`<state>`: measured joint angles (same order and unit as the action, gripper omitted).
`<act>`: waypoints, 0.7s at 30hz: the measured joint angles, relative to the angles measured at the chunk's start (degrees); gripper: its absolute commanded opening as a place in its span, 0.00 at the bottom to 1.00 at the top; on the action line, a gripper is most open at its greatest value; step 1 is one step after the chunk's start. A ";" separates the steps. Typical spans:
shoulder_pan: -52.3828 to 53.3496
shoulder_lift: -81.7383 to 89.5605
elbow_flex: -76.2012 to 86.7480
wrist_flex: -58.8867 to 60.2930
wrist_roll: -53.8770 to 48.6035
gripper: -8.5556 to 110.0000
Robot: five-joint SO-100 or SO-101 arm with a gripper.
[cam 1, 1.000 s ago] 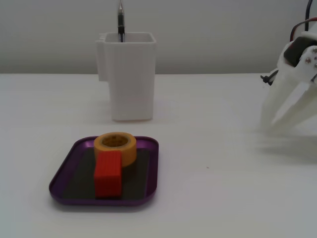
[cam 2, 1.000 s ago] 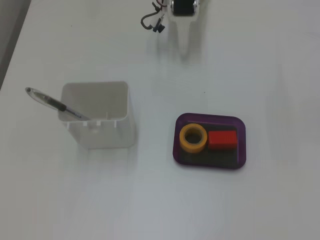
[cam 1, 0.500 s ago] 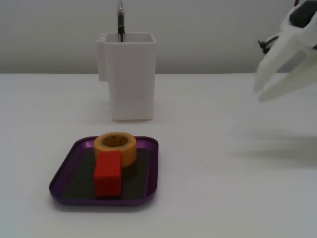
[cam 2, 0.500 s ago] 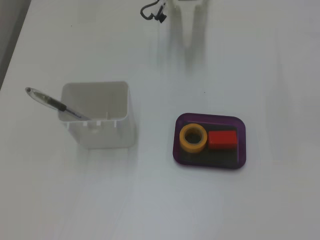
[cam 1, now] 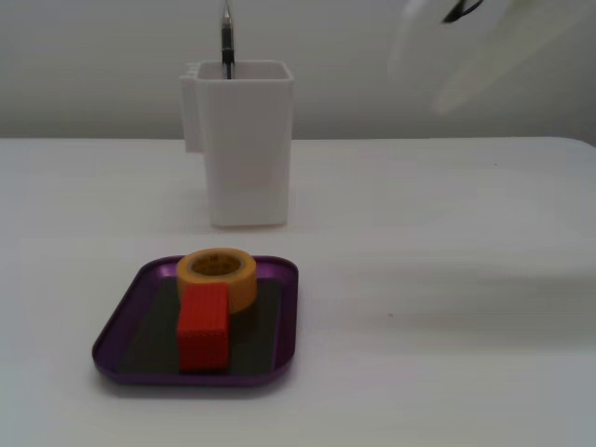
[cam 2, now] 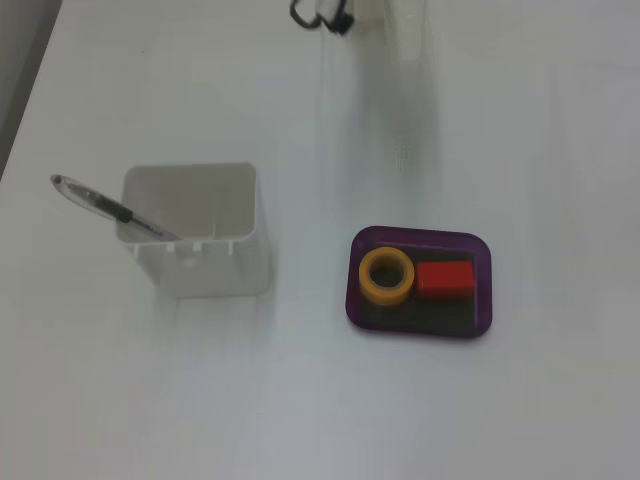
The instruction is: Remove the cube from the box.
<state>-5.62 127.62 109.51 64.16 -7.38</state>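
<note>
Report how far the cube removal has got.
Nothing looks done yet: the red cube lies inside the purple tray, right beside the yellow tape roll. Nothing is in hand either; the gripper shows as a white blur at the top of both fixed views. Reaching, gripping and lifting the cube out all remain.
</note>
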 measured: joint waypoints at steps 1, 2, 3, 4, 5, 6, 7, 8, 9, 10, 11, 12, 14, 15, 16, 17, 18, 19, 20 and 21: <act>-1.32 -5.54 -4.04 0.88 2.37 0.19; -2.46 -10.28 -8.61 1.76 4.39 0.20; -3.60 -14.77 -13.18 2.72 6.33 0.20; -4.75 -19.16 -17.58 3.69 8.35 0.21; -5.63 -23.38 -21.62 4.31 10.28 0.21; -6.50 -27.60 -25.75 4.75 11.78 0.21; -7.29 -31.55 -29.53 5.01 13.27 0.20; -7.73 -35.33 -33.13 5.01 14.50 0.20; -7.82 -39.02 -36.39 5.19 15.21 0.20; -7.82 -42.36 -39.46 5.19 15.82 0.20; -7.82 -45.79 -42.28 5.36 16.17 0.20; -7.47 -49.04 -45.00 5.36 16.35 0.21; -7.03 -55.28 -49.57 5.36 16.61 0.21; -7.03 -58.10 -51.68 5.36 16.61 0.21; -7.03 -60.64 -53.61 5.36 16.61 0.21; -7.12 -62.84 -55.46 5.36 16.61 0.21; -7.29 -65.04 -57.22 5.36 16.61 0.21; -7.29 -66.97 -58.80 5.36 16.61 0.21; -7.03 -68.73 -60.12 5.36 16.61 0.21; -6.33 -70.49 -61.44 5.36 16.61 0.21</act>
<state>-11.95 57.13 48.08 69.52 9.23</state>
